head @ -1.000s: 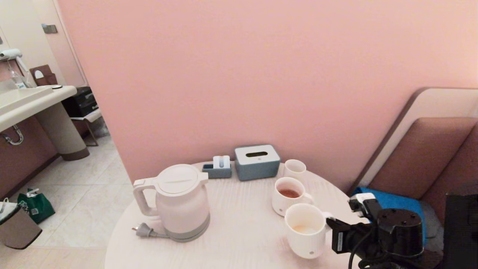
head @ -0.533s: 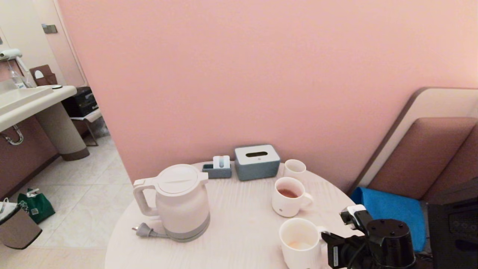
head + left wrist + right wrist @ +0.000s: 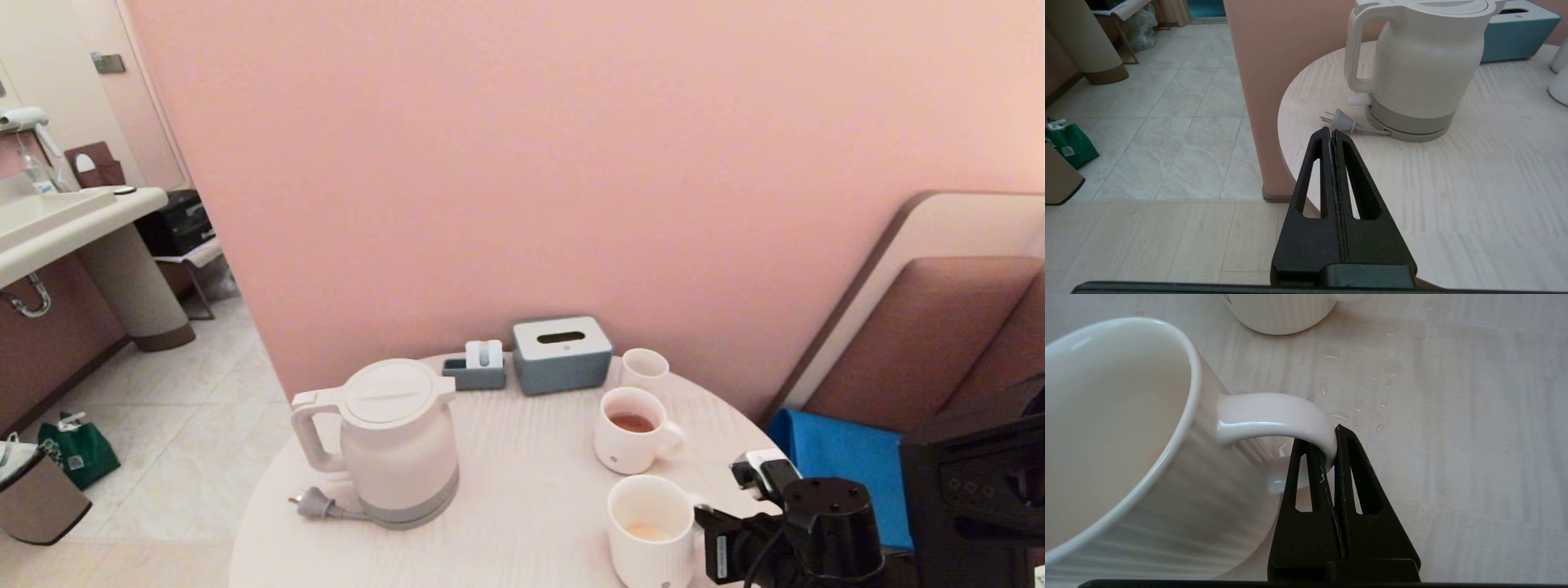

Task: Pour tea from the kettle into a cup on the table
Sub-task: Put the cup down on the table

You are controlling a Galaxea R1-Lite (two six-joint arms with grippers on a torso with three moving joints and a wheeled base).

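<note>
The white kettle (image 3: 400,441) stands upright, lid on, at the left of the round table (image 3: 531,490), its plug (image 3: 1341,120) lying beside it. My right gripper (image 3: 1331,435) is shut on the handle (image 3: 1274,416) of a white cup (image 3: 649,531) at the table's near right edge. A little pale tea (image 3: 647,531) lies at its bottom. A second mug (image 3: 633,429) behind it holds darker tea. My left gripper (image 3: 1329,131) is shut and empty, hanging over the table's near left edge short of the plug.
A small handleless cup (image 3: 645,367), a grey-blue tissue box (image 3: 562,353) and a small blue tray (image 3: 478,367) line the back of the table by the pink wall. Drops of liquid (image 3: 1355,404) wet the top near the held cup. A blue cushion (image 3: 849,457) lies to the right.
My right gripper has drawn the held cup toward the table's near edge and slightly left, away from the second mug. The kettle and left gripper have not moved.
</note>
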